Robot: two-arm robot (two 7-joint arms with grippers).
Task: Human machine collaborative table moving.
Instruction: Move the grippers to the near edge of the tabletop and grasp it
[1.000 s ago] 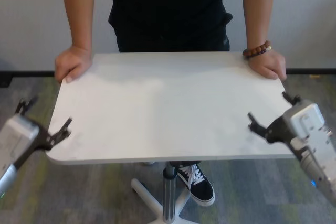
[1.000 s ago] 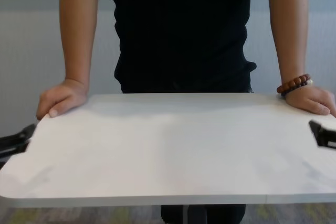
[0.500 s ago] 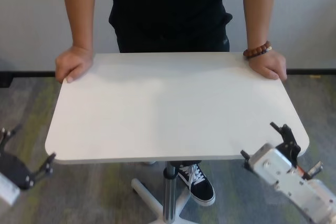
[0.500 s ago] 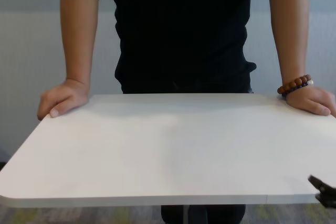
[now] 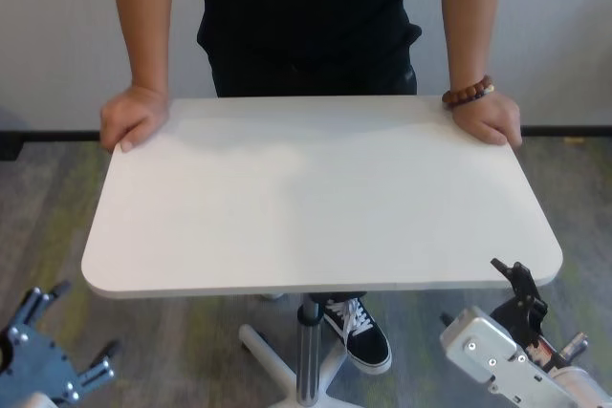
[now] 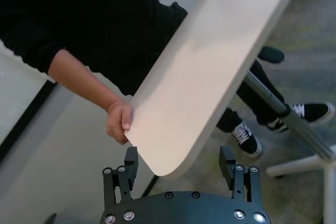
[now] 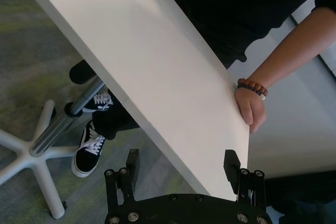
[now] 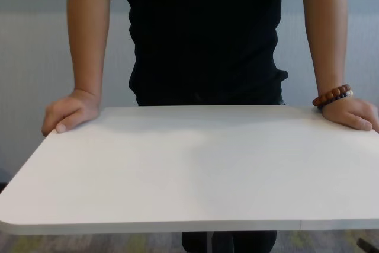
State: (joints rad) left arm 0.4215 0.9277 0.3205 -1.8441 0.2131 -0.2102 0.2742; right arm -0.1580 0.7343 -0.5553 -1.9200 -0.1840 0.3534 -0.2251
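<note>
The table (image 5: 316, 198) is a white rounded top on a silver pole (image 5: 308, 355). The human (image 5: 306, 16) in black stands at its far side, one hand (image 5: 134, 114) on each far corner, with a bead bracelet (image 5: 467, 93) on one wrist. My left gripper (image 5: 72, 327) hangs open below the near left corner, clear of the top. Also open, my right gripper (image 5: 476, 295) sits just under the near right corner, apart from it. In the left wrist view the left gripper (image 6: 178, 163) frames the table corner (image 6: 170, 163) from a distance. The right gripper (image 7: 181, 165) likewise frames the table edge (image 7: 157, 61).
White base legs (image 5: 263, 351) spread from the pole over grey-green carpet (image 5: 182, 341). The person's black-and-white shoe (image 5: 363, 332) rests beside the pole under the top. A pale wall (image 5: 57, 35) with a dark skirting runs behind the person.
Both grippers have left the table's side edges and dropped down and back toward me, below its near edge. The table and the person's hands have stayed put.
</note>
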